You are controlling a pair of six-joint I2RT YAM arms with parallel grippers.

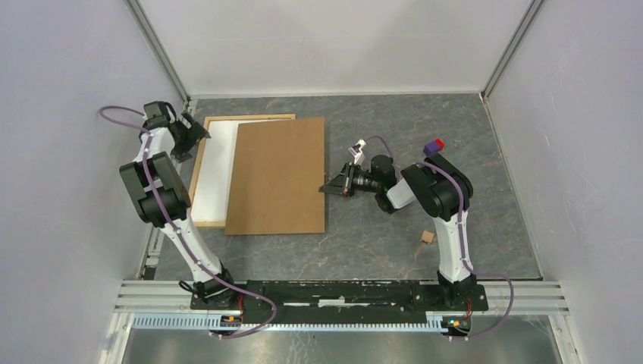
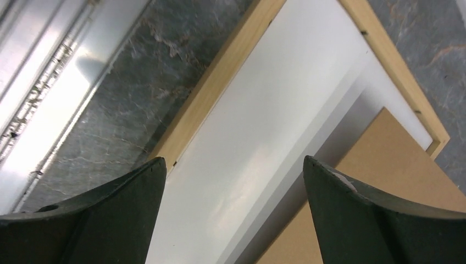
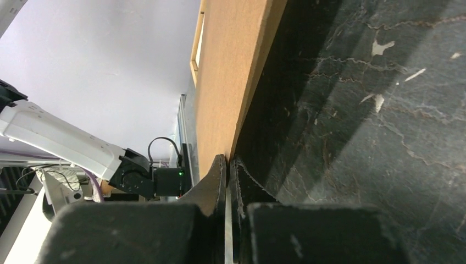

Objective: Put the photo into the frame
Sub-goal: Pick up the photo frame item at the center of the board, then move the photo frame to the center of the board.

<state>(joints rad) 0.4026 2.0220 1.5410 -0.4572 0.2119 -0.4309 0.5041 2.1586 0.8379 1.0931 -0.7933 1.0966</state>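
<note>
— Right pincer (image 1: 327, 187), how does it stand?
— Its 2 fingers are pressed together, with the tips at the right-hand edge of the flat rectangular brown fibreboard panel (image 1: 277, 174). In its own wrist view that edge runs straight down to the fingertips (image 3: 214, 181). I cannot tell whether they nip the panel or only touch it
— And the left pincer (image 1: 193, 133)?
— Its fingers are spread wide and hold nothing. It hangs over the far left corner of the large rectangular frame of thin light wood strips (image 1: 250, 117)
— Where does that frame lie?
— Flat on the grey marbled table (image 1: 425, 129), left of the middle and in front of the left arm. A white rectangular sheet (image 1: 216, 167) lies inside it. The brown panel lies over the frame's right part, hiding its right strip, and reaches past its near strip
— Anything else on the table?
— 2 small blocks, 1 tan and 1 purple and red, near the right arm and well apart from the frame
</note>
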